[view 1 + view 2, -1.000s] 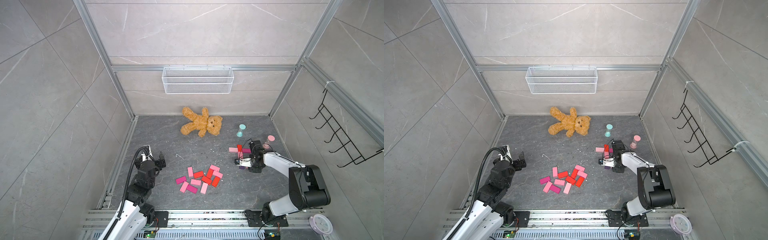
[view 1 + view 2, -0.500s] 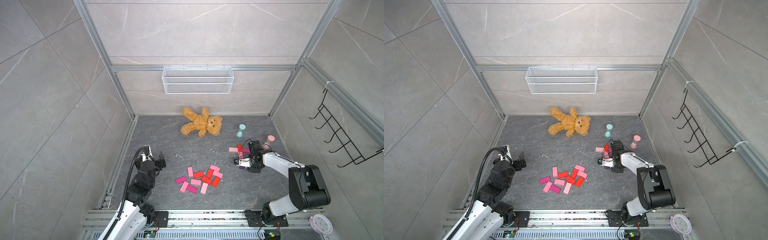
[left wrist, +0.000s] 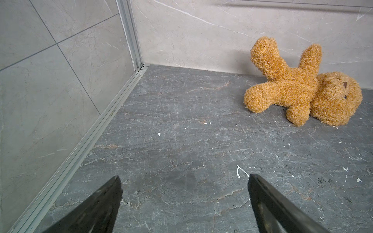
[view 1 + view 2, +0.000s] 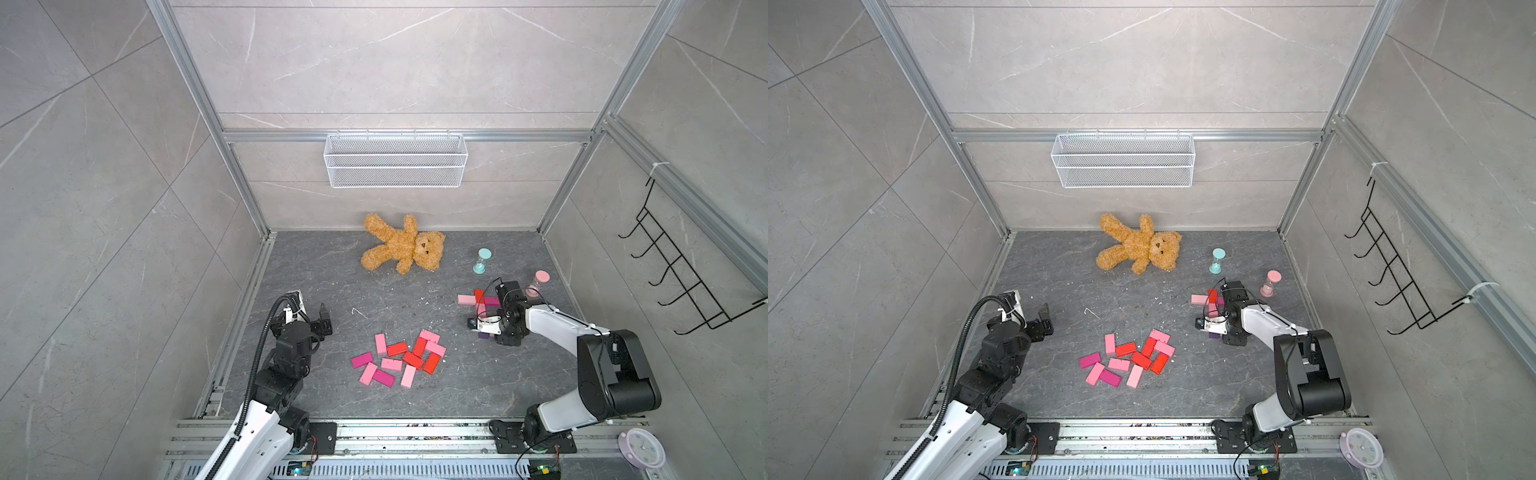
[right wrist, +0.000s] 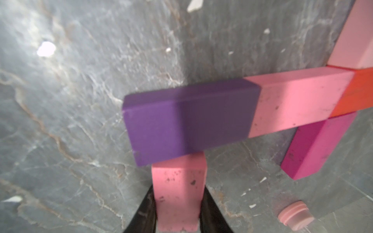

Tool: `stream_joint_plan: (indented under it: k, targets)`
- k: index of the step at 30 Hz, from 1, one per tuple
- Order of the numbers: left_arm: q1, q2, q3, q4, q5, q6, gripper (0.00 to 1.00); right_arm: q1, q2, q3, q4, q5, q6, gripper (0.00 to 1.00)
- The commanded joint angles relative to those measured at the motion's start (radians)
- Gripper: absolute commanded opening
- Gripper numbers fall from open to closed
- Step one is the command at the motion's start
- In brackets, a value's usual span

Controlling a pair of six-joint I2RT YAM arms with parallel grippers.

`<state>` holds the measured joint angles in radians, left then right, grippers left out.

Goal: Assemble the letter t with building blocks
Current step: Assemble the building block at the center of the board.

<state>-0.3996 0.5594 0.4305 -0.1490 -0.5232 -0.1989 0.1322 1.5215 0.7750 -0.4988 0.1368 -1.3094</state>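
- The pink block [image 5: 178, 181] in the right gripper [image 5: 178, 191]: far end hidden by the purple block [image 5: 187, 121], itself blurred.
- The hourglass [image 5: 295, 214] and red block [image 5: 361, 90]: cut off by the right wrist view's edge.
- In both top views the purple block is mostly hidden under the right gripper.

A: Which colours are the small flat rectangular building blocks [image 4: 412, 360] lying loose?

B: Light pink, magenta and red, each plain. The dark grey stone-look surface [image 4: 332, 270] shows pale veins and white flecks.

A: And in the right wrist view?

B: A solid purple rectangular block [image 5: 187, 121], a pink rectangular block [image 5: 179, 191] with dark specks, a magenta rectangular block [image 5: 316, 147] and a red-orange rectangular block [image 5: 361, 92].

A: The rest?

B: A golden-brown plush teddy bear [image 4: 405, 249], a teal-capped hourglass [image 4: 482, 260], a pink-capped hourglass [image 4: 538, 283], a white wire mesh basket [image 4: 395, 160].
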Motion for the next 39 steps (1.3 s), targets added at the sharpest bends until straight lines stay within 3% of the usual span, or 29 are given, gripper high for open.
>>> stream_joint_plan:
  k: [1,39]
  targets:
    - [-0.005,-0.004,0.005,0.019,-0.029,0.023,0.99,0.013,-0.013,-0.045,-0.041,-0.05,0.003,0.33]
    - [-0.054,-0.032,0.007,-0.002,-0.093,0.051,0.99,0.013,0.032,-0.031,0.01,0.021,-0.044,0.35]
